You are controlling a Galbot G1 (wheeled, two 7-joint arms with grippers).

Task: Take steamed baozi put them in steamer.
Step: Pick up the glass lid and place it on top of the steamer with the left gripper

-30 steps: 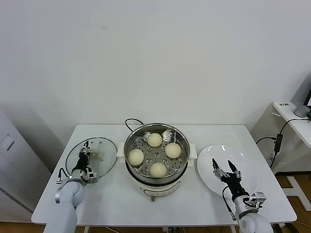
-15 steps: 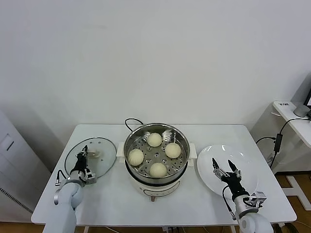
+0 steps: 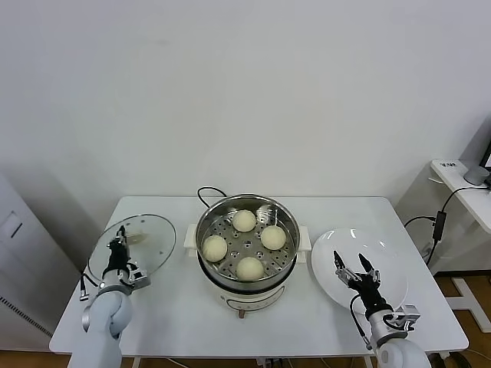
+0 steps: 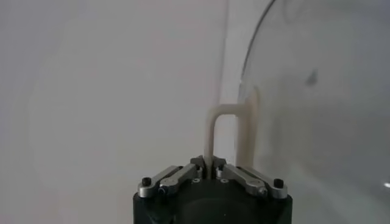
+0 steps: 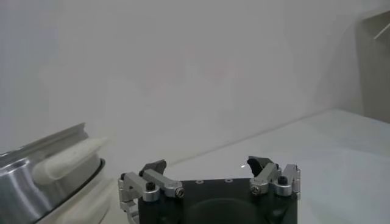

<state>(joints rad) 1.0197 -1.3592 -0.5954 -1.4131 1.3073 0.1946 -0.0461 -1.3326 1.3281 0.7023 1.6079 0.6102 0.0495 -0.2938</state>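
Steel catches my eye first: the steamer (image 3: 246, 245) is a round, shiny pot on a white base, sitting mid-counter (image 3: 307, 322) with a black cord (image 3: 209, 192) curling off its far side. Its perforated tray holds all four steamed baozi (image 3: 244, 221) — smooth, cream-white domes, spaced apart in a loose diamond, none stacked.

On my left, the left gripper (image 3: 118, 249) is clamped tight on the cream handle (image 4: 230, 137) of the glass lid (image 3: 133, 245). From the left wrist view I see the fingers pinched together on one leg of that arched, matte loop, with the clear curved glass running off behind it. From the head view the lid is tilted, its far edge raised, a thin metal rim around the transparent disc; I can't tell whether its near edge touches the counter.

On my right, the right gripper (image 3: 357, 271) hovers over the flat white plate (image 3: 337, 249), its jaws spread wide and gripping nothing. The plate is glossy, round and bare, lying just beside the steamer's side handle (image 3: 304, 237). The right wrist view shows the dark fingertips (image 5: 259, 164) apart, with the steamer's steel wall (image 5: 36, 182) and that pale, rounded handle off to one side.
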